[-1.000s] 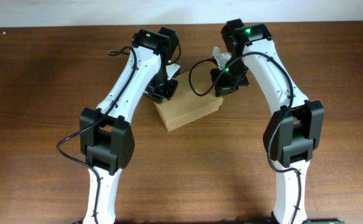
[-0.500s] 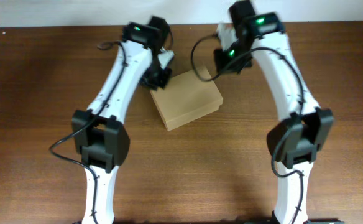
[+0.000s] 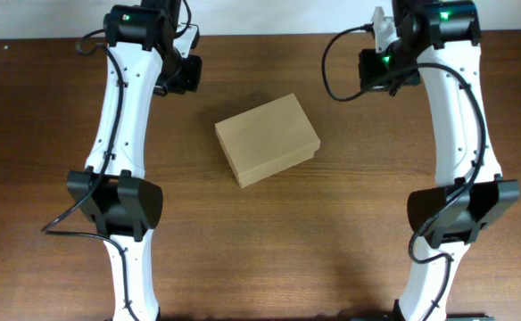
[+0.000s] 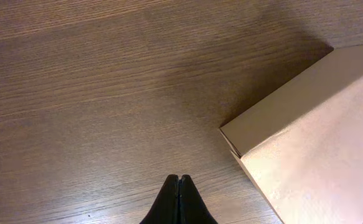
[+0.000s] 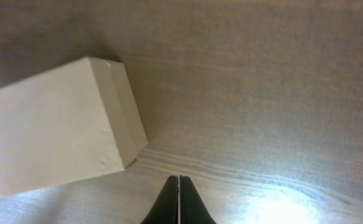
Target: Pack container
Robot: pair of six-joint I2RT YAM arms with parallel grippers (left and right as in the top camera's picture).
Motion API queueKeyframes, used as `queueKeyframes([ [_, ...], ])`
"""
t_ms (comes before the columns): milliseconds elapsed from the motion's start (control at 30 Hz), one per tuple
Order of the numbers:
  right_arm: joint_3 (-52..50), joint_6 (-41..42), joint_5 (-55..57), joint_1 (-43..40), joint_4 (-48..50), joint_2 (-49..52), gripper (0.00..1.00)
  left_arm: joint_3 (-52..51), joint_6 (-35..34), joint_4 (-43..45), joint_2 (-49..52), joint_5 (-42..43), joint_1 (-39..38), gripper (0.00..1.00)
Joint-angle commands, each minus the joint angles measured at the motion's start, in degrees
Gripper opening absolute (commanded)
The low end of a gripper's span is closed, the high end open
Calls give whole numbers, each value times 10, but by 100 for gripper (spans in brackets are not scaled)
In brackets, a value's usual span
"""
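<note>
Toward the far edge of the table (image 3: 46,134), the left arm (image 3: 116,116) and right arm (image 3: 461,116) reach out nearly straight, wrists well apart from the box (image 3: 268,140). The left gripper (image 4: 179,179) and right gripper (image 5: 179,179) each hold their black fingers pressed together on nothing, above dark grained wood. The box is plain tan cardboard, rectangular, lid down flat. It lies skewed mid-table between the arms, touching neither.

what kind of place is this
Probably a robotics lab bench: a white left arm and right arm stand at a dark wooden table, a plain closed cardboard box between them, pale wall behind.
</note>
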Motion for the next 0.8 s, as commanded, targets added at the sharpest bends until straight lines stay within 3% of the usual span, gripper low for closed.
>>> queueKeyframes([
  [0,-51,4,17,2,-4,5,4,6,-4,-12,-11,-1,0,2],
  [300,-165,4,15,4,17,5,4,-39,-4,-99,-8,9,0,2],
  [400,-181,4,15,9,25,5,4,-77,-4,-99,-9,56,-4,2],
  [767,-188,4,15,13,32,5,4,-212,-4,-17,-8,59,-68,2],
])
